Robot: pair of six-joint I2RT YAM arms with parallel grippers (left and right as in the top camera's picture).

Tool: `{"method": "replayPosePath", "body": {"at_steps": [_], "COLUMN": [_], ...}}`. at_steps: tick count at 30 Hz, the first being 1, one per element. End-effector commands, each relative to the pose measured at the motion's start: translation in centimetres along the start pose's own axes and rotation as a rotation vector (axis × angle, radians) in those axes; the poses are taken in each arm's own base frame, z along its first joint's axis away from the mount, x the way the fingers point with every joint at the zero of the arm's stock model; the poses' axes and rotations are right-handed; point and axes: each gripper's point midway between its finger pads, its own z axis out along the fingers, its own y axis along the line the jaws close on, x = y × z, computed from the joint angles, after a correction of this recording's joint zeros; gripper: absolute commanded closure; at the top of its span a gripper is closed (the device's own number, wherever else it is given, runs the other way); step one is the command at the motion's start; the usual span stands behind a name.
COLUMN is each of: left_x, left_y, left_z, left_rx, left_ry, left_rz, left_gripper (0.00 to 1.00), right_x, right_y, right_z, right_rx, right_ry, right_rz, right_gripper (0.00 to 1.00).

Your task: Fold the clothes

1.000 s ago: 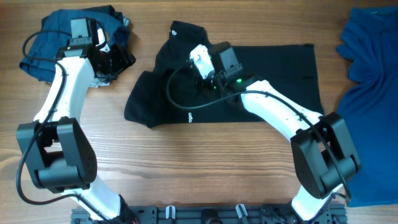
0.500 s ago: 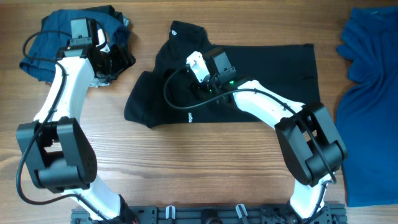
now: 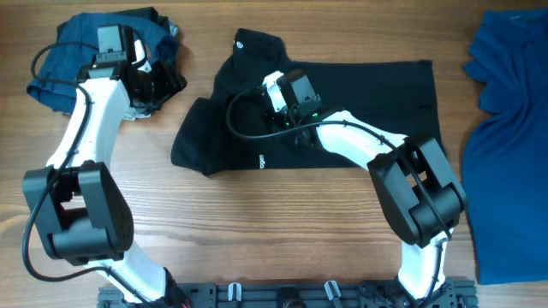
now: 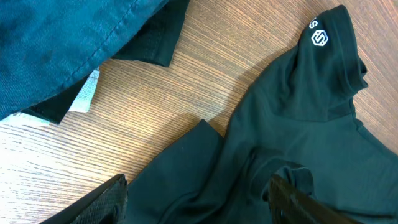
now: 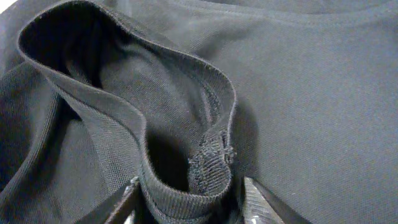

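Right gripper [image 3: 278, 115] lowered onto black shirt [image 3: 377, 94], at collar.

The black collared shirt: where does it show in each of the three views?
Overhead: black collared shirt at table centre, under the right gripper.
Left wrist: fills the lower right.
Right wrist: fills the frame, its collar between the fingertips.
Shared landmark: white logo, overhead and left wrist only.

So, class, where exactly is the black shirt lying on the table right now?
In the overhead view the black shirt lies mid-table, under the right gripper, with a dark blue garment at far left and a royal blue garment at the right edge.
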Motion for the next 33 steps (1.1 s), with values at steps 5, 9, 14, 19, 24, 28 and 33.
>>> {"method": "replayPosePath", "body": {"at_steps": [5,9,14,19,24,28,33], "left_x": [-0.2,-0.2,-0.1,0.0,1.4,2.7,4.1], "left_y": [-0.9,-0.9,-1.0,-3.5,-8.9,-9.1,-8.3], "left_z": [-1.1,-1.1,-1.1,-1.7,-2.9,-1.8,-0.9], "left_rx": [0.023,0.023,0.023,0.061,0.128,0.071,0.032], "left_ry": [-0.020,-0.019,-0.018,-0.041,-0.078,-0.056,0.002], "left_rz": [0.026,0.026,0.027,0.079,0.343,0.409,0.476], "left_gripper": [0.28,0.27,0.30,0.71,0.94,0.96,0.96], "right_x": [-2.1,-1.8,-1.7,-1.9,-2.8,-4.3,-3.9], "right_y": [-0.9,-2.1,-2.6,-4.8,-7.3,-9.3,-12.9], "right_z": [-0.1,-0.3,-0.2,-0.5,-1.4,-3.7,-8.0], "right_rx": [0.023,0.042,0.057,0.160,0.193,0.221,0.280], "right_ry": [-0.081,-0.069,-0.066,-0.085,-0.132,-0.178,-0.156], "right_rz": [0.019,0.039,0.045,0.149,0.238,0.263,0.336], "right_gripper": [0.79,0.79,0.65,0.58,0.53,0.49,0.48]}}
